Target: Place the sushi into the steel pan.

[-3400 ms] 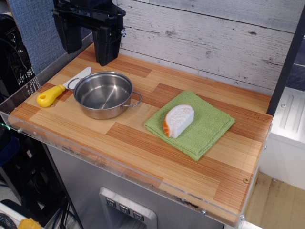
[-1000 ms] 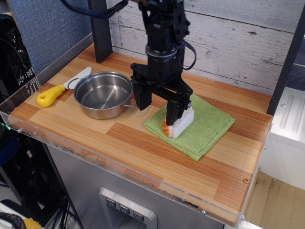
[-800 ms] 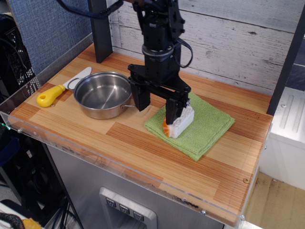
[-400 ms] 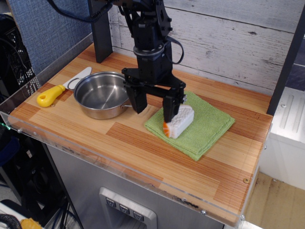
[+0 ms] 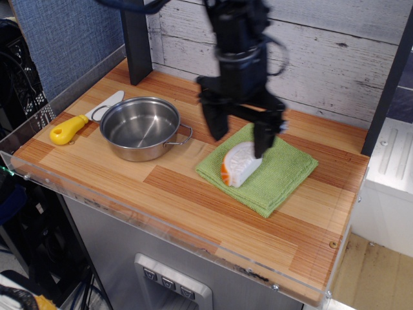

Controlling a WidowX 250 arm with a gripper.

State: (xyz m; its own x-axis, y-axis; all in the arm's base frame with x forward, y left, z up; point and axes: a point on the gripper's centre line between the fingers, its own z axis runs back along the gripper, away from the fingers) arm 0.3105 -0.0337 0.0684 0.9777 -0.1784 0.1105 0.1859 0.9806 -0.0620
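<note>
The sushi [image 5: 239, 165], a white toy nigiri with an orange end, lies on the green cloth [image 5: 284, 171] right of centre. The steel pan [image 5: 140, 128] stands empty on the wooden table at the left, with wire loop handles. My gripper [image 5: 240, 134] hangs open just above and behind the sushi, one finger at its far right edge and the other to its left over the cloth's corner. It holds nothing.
A yellow-handled toy knife [image 5: 70, 128] lies left of the pan. A black post [image 5: 135, 42] stands at the back left against the plank wall. The table has a clear acrylic front edge [image 5: 161, 223]; a white cabinet [image 5: 387, 187] is to the right.
The gripper was left of the sushi with a finger in front of it; it has now shifted right and back. The sushi stays on the cloth.
</note>
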